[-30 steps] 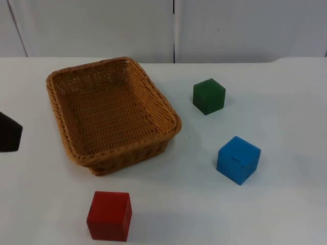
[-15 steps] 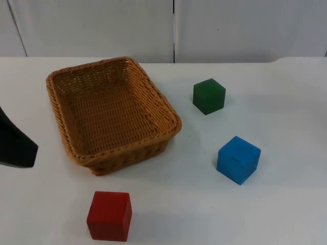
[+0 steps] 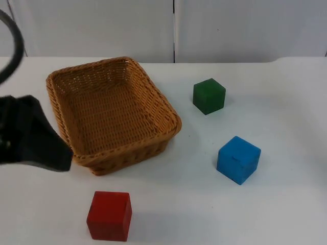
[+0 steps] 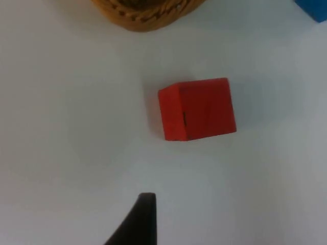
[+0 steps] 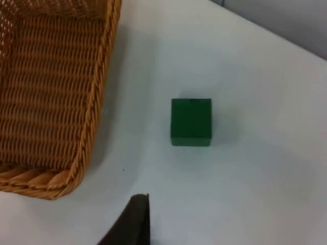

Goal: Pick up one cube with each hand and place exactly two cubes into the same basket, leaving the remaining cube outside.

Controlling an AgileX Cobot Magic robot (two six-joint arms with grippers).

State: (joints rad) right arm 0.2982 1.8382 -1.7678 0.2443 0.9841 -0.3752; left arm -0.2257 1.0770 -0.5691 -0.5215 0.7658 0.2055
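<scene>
Fingers first: on both arms they are spread open; each wrist view gives a single black fingertip above bare bench, nothing gripped in sight.

Left gripper point(image 3: 38, 148): a dark bulk at the left edge of the top view, above the bench just beside the near-left corner of the woven brown wicker basket point(image 3: 110, 109). Its wrist view looks down on the red wooden cube point(image 4: 196, 108), with one fingertip point(image 4: 143, 214) short of it and not touching.

Basket: rectangular, open, nothing inside. Red cube sits on the white bench point(image 3: 286, 92) near the front edge, just in front of the basket's near-left corner.

Dark green cube point(image 3: 209, 96): right of the basket, toward the back. The right gripper point(image 5: 135, 222) hangs above the bench short of it, no contact; the basket's rim lies alongside in that wrist view.

Bright blue cube point(image 3: 238, 159): further right and nearer the front, apart from the others.

Step in hand, as I judge it: approach, with no cube lifted and none in the basket. Left arm looks lined up for red, right for green. Next move calls for each gripper to centre over its cube, drop with fingers either side of opposite flat faces, then close. Blue would be the one left out.
</scene>
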